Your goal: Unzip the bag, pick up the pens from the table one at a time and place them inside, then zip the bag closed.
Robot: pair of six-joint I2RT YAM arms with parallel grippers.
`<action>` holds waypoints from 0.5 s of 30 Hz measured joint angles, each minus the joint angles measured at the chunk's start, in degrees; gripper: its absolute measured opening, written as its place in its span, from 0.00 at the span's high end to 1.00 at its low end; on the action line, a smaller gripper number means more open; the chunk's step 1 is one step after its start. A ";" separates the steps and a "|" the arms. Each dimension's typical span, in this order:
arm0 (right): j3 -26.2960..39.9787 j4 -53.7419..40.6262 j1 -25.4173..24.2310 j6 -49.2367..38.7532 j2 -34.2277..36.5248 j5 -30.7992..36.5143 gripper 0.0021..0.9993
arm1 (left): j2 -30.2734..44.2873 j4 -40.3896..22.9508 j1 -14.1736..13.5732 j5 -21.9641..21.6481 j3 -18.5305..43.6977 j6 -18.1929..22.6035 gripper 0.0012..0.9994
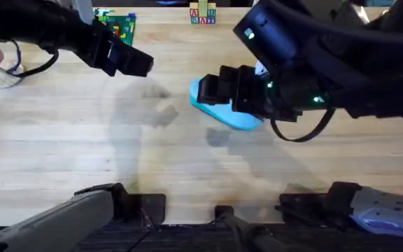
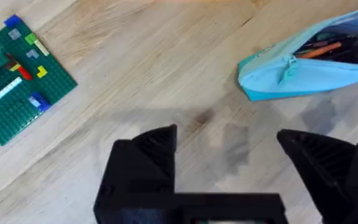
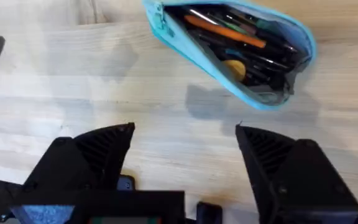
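Right wrist view: the bag [image 3: 229,53] lies unzipped on the table [image 3: 55,99] beyond the right fingers [image 3: 101,152], pens [image 3: 225,31] inside. Both arms hover; left fingers [image 2: 151,146] and right fingers spread, empty.

Lt blue bag [image 3: 229,56] unzipped on table [image 3: 73,93], pens [image 3: 225,31] inside.

Both arms reach out over the table, the left tool [image 1: 142,64] left of centre, the right tool [image 1: 208,89] near centre, fingers of each spread apart and empty.
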 joint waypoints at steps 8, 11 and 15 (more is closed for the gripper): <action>0.09 0.02 0.52 1.14 0.80 -0.37 0.00 | 0.00 -0.01 0.00 0.00 0.00 0.00 0.01; 0.09 0.10 0.94 1.84 2.41 -0.34 0.00 | 0.00 0.02 0.00 0.00 0.00 0.04 0.01; 0.09 1.07 1.73 2.31 4.59 -0.34 0.00 | 0.00 -0.01 0.07 0.02 0.00 0.92 0.01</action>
